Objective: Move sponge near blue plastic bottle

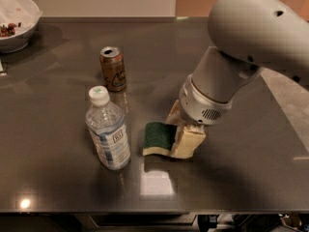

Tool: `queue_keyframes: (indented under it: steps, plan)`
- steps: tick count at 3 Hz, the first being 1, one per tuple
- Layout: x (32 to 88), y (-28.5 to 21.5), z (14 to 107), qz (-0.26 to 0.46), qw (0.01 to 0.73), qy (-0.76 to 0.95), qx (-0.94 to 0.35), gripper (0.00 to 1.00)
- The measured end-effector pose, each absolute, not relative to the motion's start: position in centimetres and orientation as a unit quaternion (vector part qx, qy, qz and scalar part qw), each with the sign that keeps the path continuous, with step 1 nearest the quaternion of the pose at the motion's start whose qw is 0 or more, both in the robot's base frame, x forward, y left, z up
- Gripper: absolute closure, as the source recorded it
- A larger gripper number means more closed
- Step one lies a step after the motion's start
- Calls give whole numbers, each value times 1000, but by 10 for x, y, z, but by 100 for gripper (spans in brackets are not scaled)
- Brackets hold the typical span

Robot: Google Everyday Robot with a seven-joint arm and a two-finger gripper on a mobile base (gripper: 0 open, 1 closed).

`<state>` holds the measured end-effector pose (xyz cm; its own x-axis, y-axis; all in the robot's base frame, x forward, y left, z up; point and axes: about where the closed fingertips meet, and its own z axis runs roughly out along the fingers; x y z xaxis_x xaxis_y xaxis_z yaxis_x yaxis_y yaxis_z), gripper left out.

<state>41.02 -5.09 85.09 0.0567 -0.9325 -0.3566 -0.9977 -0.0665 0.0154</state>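
Note:
The sponge (158, 138), dark green on top with pale yellow foam below, lies on the dark table (58, 178) just right of the blue plastic bottle (108, 129). The bottle stands upright with a white cap and a pale blue-and-white label. My gripper (181, 135) hangs below the big white arm and its cream fingers (188, 142) hold the sponge's right end. A narrow gap separates sponge and bottle.
A brown-orange soda can (113, 68) stands upright behind the bottle. A white bowl (19, 25) with dark bits sits at the far left corner. The table's front edge (145, 210) runs close below the bottle.

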Motion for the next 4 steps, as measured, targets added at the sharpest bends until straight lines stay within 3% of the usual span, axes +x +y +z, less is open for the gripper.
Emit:
queue_keyframes:
  steps: [3, 4]
  plan:
    - [395, -37, 845, 143, 114, 658, -730, 13]
    - [395, -36, 845, 142, 115, 657, -731, 0]
